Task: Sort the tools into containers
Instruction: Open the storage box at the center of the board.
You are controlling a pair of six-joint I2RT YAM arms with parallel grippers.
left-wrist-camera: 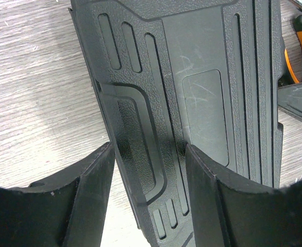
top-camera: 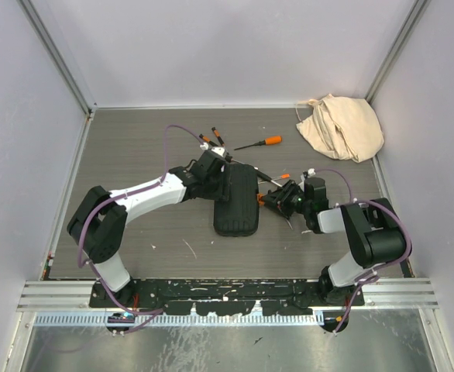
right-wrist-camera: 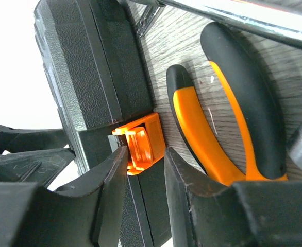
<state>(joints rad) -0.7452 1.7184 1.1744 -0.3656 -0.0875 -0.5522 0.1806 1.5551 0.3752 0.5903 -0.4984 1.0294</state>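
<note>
Right gripper (right-wrist-camera: 145, 160): narrowed onto orange latch (right-wrist-camera: 140, 138) at right edge of black tool case (top-camera: 236, 203). Left gripper (left-wrist-camera: 148, 154): part shut, gripping its left edge. Case shut, mid-counter (top-camera: 134, 147). Pliers (right-wrist-camera: 207, 128) just right; screwdriver (top-camera: 262, 142) farther back; cloth bag (top-camera: 341, 126) far right. Grey woodgrain, pale walls (top-camera: 211, 46).

The tool case (top-camera: 235, 201) is black with raised lines. Its latch (right-wrist-camera: 140, 144) is orange. The pliers (right-wrist-camera: 218, 128) are orange and black. The cloth bag (top-camera: 341, 128) is beige.
</note>
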